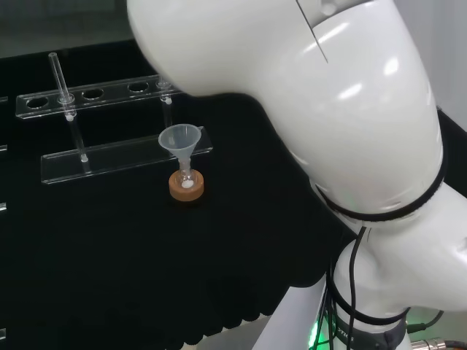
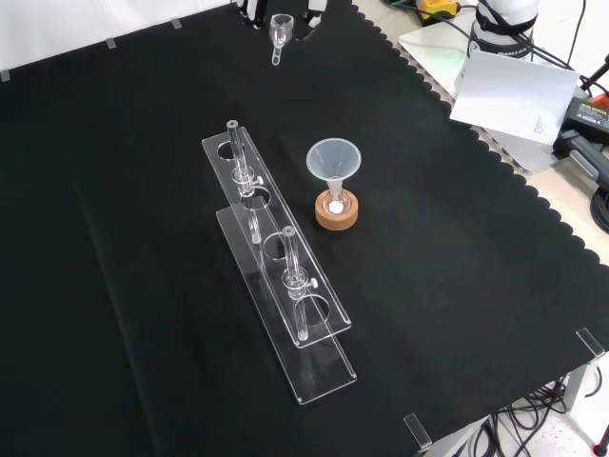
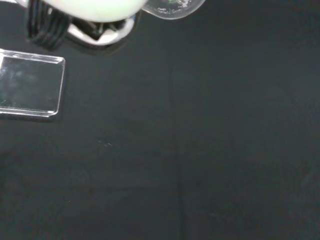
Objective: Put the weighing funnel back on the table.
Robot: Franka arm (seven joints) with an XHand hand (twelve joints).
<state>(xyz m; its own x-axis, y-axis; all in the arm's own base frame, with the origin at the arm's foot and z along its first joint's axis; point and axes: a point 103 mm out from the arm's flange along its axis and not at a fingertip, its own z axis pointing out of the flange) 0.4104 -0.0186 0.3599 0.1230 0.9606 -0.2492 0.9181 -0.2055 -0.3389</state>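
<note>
Black cloth [image 2: 114, 286] covers the bench, and most of what stands on it is clear ware that is hard to read. At the left of the front view, a clear rack [image 2: 319, 367] stretches away from the camera. Two clear tubes stand in it. At the top edge of that view the hand [image 2: 251, 11] is cut off. Only two dark bits of it show, so whether it is spread or pinching anything cannot be told.

Between those bits is the weighing funnel [image 2: 279, 29], a small clear piece. Its long axis runs nearly up and down the picture, with the cup toward the top edge and the short stem pointing down and slightly left, toward the rack's far end. Whether it is held in the hand, and whether it touches the cloth, cannot be told.

Further right, the funnel [image 2: 333, 157] stands mouth up in a small flask [image 2: 335, 202] on a cork ring [image 2: 337, 217].

In the head view the arm's white link [image 1: 328, 109] hides the bench's right side.

In the wrist view a clear rounded piece [image 3: 172, 7] is cut off at the edge and cannot be identified.
</note>
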